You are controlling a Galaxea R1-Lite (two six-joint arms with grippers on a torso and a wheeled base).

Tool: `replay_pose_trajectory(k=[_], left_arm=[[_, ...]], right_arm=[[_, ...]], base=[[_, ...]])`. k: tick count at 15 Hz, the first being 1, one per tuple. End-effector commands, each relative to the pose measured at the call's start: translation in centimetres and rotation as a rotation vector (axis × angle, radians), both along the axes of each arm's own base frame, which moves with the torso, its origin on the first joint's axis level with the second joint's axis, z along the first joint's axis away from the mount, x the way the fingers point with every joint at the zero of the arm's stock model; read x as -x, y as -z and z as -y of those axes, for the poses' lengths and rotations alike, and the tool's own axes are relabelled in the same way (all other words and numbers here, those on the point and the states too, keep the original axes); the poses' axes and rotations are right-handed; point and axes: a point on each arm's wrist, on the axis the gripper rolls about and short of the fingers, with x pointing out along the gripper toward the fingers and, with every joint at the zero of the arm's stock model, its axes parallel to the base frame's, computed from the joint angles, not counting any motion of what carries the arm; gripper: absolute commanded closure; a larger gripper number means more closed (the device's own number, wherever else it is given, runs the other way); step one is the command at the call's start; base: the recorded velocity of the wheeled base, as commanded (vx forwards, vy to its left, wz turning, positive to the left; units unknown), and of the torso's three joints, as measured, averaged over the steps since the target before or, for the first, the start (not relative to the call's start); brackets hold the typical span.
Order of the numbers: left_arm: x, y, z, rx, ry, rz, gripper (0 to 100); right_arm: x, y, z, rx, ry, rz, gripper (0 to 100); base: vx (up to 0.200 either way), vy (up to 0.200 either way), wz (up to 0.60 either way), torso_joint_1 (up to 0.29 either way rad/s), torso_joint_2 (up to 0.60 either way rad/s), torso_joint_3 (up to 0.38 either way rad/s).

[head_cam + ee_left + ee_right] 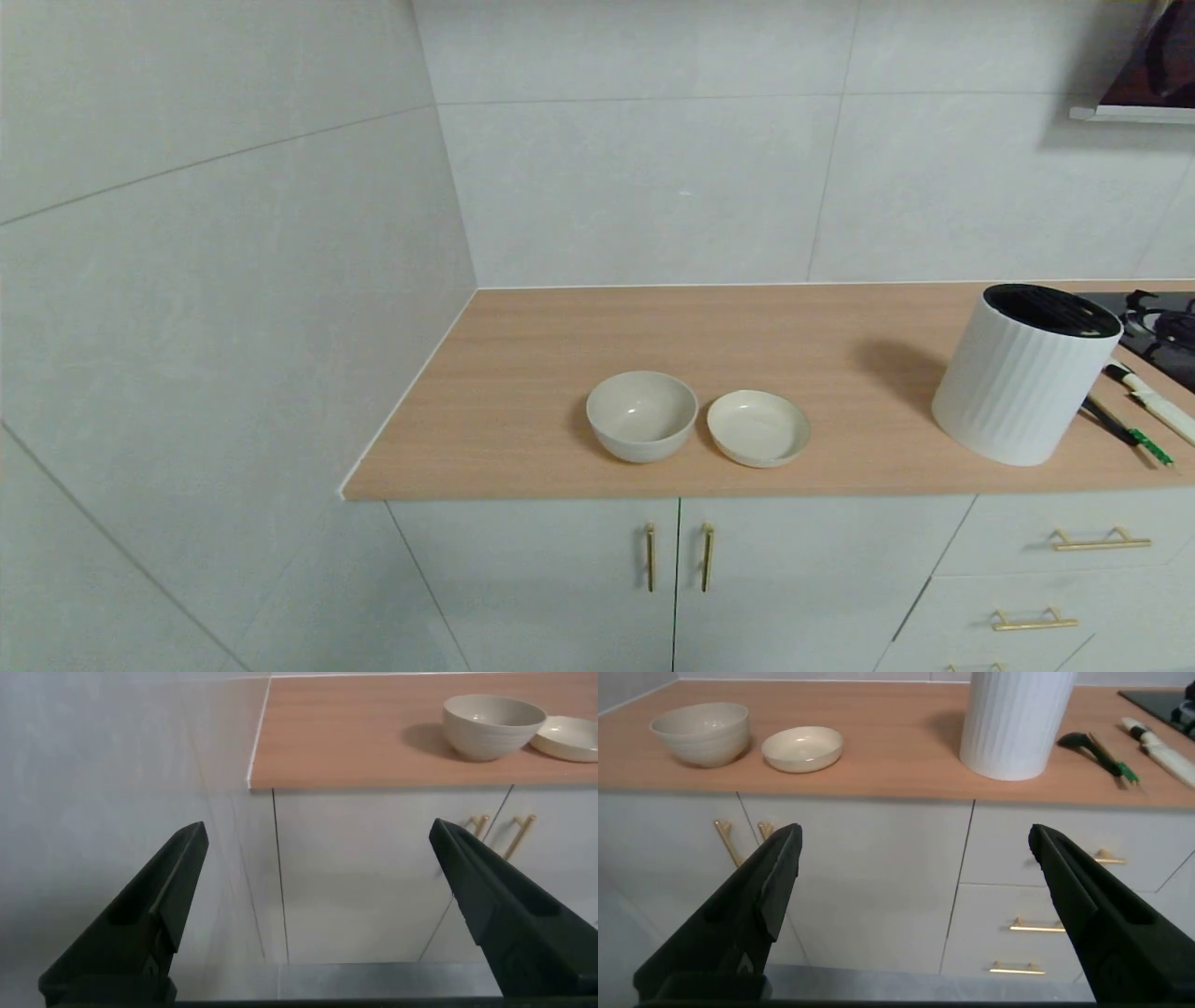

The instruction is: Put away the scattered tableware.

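A cream deep bowl [641, 414] [493, 724] [701, 732] and a shallow cream dish [758, 427] [566, 737] [803, 748] sit side by side near the front edge of the wooden counter [523, 373]. A white ribbed cylinder holder [1025, 373] [1016, 719] stands to the right. Beside it lie dark chopsticks with a green band [1125, 431] [1109, 754] and a white-handled utensil [1156, 401] [1156, 745]. My left gripper [318, 915] and right gripper [915, 915] are both open, held in front of the cabinets, above counter height, holding nothing.
Tiled walls close the counter at the left and back. White cabinet doors with gold handles [677, 557] sit under the bowls, and drawers [1102, 539] at the right. A black stove [1162, 331] lies at the far right.
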Motion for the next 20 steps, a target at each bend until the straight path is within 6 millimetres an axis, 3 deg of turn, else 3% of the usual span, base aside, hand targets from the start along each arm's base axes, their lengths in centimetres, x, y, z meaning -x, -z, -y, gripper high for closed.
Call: replay_pose_trajectory(k=[1,13,20], left_arm=[[-0.01,0.00,0.00,0.000,0.000,-0.001,0],[-0.01,0.00,0.00,0.000,0.000,-0.001,0],[-0.01,0.00,0.01,0.000,-0.002,-0.001,0]], right_arm=[[-0.01,-0.01,0.00,0.000,0.001,0.000,0],[-0.01,-0.01,0.00,0.000,-0.001,0.000,0],[-0.01,-0.01,0.01,0.000,0.001,0.000,0]], base=[[0.000,0.000,0.00,0.000,0.00,0.000],[0.000,0.000,0.00,0.000,0.00,0.000],[0.000,0.000,0.00,-0.213,0.48,0.260]])
